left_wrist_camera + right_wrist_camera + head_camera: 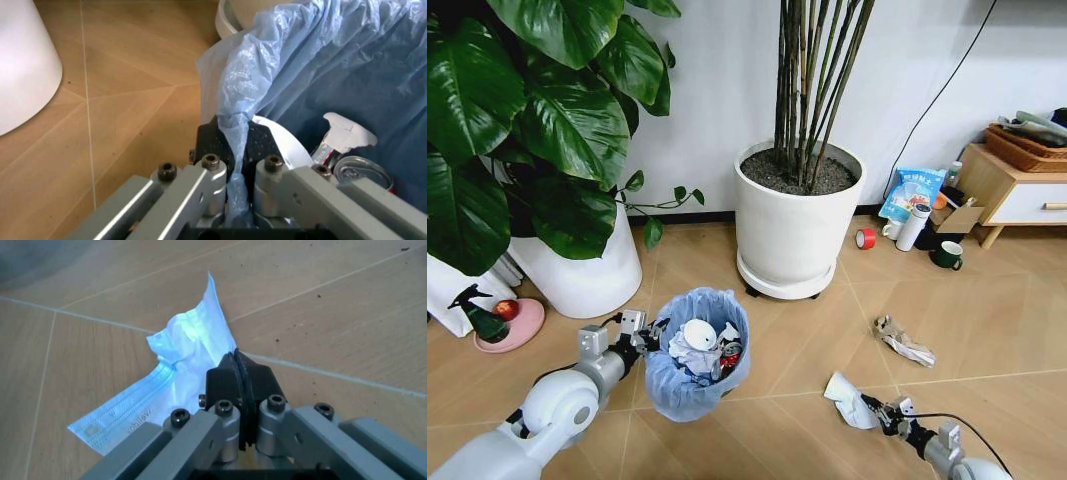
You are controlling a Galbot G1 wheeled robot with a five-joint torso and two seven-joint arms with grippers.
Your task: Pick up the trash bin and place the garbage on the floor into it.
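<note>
Both grippers gripping: left gripper (649,335) pinching the trash bin (697,352) bag rim, right gripper (879,413) clamping a pale-blue face mask (845,398).

Low in the frame's centre, the bin is sitting with its light-blue liner holding crumpled litter and a can (360,170); the left jaws are closing on a fold of the liner (235,125). At lower right, the right jaws are pressing together on the mask's edge (180,360) over the wooden floor (987,320). A silvery wrapper (903,341) is lying right of centre; a white plant pot (792,225) is standing at centre.
</note>
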